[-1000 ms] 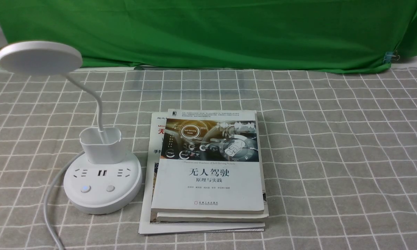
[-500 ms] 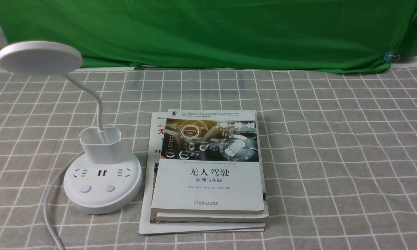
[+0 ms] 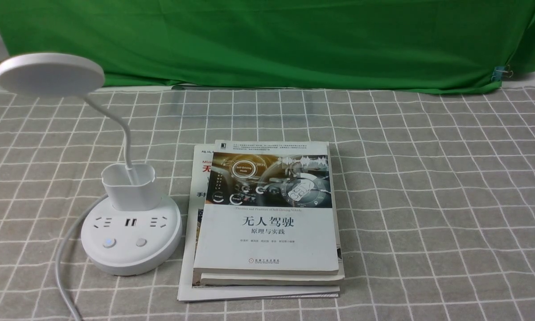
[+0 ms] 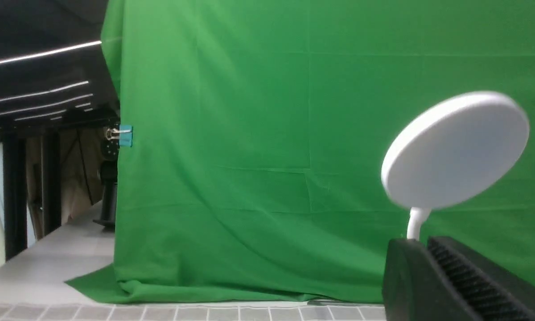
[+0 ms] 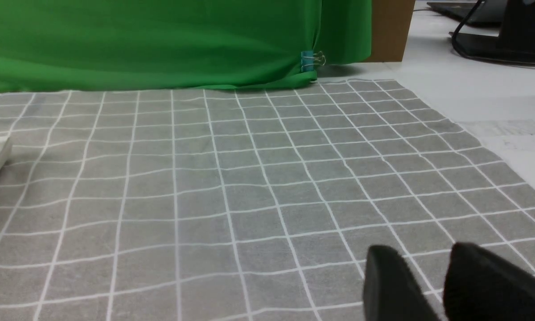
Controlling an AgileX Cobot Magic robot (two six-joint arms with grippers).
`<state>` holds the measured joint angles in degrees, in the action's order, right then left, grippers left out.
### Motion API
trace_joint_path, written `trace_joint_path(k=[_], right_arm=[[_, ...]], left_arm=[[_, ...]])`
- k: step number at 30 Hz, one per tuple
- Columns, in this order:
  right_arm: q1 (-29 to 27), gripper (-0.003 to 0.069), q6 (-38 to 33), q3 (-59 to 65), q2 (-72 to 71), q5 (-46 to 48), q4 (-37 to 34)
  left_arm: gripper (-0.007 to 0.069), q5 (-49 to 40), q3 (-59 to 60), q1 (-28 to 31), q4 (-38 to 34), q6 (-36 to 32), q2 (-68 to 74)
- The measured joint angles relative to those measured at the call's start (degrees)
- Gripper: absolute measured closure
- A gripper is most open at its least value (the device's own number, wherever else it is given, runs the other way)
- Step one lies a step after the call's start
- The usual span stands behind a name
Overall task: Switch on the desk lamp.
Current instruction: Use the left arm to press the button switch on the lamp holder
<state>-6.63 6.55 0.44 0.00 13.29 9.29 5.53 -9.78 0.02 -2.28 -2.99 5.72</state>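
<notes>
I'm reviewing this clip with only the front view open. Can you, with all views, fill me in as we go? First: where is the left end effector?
Observer: The left wrist view shows the left end effector, its fingers close together, the lamp's disc head beyond it.
Operator: And the right one?
Observer: In the right wrist view, the right end effector's fingers are apart, with gridded cloth visible between them.

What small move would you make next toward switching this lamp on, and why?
I'd probably bring the left tool, its fingers together, toward the two buttons on the lamp's base. The disc head looks unlit, and the front view shows no tool near the base. Which button works the light, I can't tell.
</notes>
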Motion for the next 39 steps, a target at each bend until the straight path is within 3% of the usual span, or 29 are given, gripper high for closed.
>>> trace_joint_path(k=[6, 10, 15, 19, 21, 23, 24, 26, 29, 32, 37, 39], right_arm=[[0.0, 0.0414, 0.0, 0.0, 0.1, 0.0, 0.0], [0.0, 0.0414, 0.0, 0.0, 0.0, 0.0, 0.0], [0.0, 0.0414, 0.0, 0.0, 0.1, 0.0, 0.0], [0.0, 0.0414, 0.0, 0.0, 0.1, 0.0, 0.0], [0.0, 0.0414, 0.0, 0.0, 0.1, 0.0, 0.0], [0.0, 0.0414, 0.0, 0.0, 0.1, 0.0, 0.0], [0.0, 0.0414, 0.0, 0.0, 0.0, 0.0, 0.0], [0.0, 0.0414, 0.0, 0.0, 0.1, 0.0, 0.0], [0.0, 0.0414, 0.0, 0.0, 0.0, 0.0, 0.0], [0.0, 0.0414, 0.0, 0.0, 0.0, 0.0, 0.0], [0.0, 0.0414, 0.0, 0.0, 0.0, 0.0, 0.0], [0.0, 0.0414, 0.0, 0.0, 0.0, 0.0, 0.0]], left_arm=[[0.0606, -15.4, -14.2, 0.0, -0.8, 1.0, 16.0], [0.0606, -24.2, -16.6, 0.0, -1.5, 1.4, 25.4], [0.0606, -24.5, -16.7, 0.0, -1.7, 1.4, 34.3], [0.0606, -24.3, -17.0, 0.0, -12.0, 0.9, 39.6], [0.0606, -25.5, -17.2, 0.0, -15.4, -1.0, 42.1], [0.0606, -30.4, -17.8, 0.0, -21.7, -10.6, 47.9], [0.0606, -30.8, -17.8, 0.0, -22.1, -10.6, 48.4], [0.0606, -35.2, -19.7, 0.0, -26.5, -17.8, 54.6], [0.0606, -36.5, -22.8, 0.0, -28.5, -19.9, 60.5], [0.0606, -35.7, -25.7, -0.9, -26.6, -18.9, 65.1], [0.0606, -33.5, -28.7, -7.5, -14.6, -9.0, 69.1], [0.0606, -32.7, -30.5, -12.6, -2.7, 2.2, 71.6]])
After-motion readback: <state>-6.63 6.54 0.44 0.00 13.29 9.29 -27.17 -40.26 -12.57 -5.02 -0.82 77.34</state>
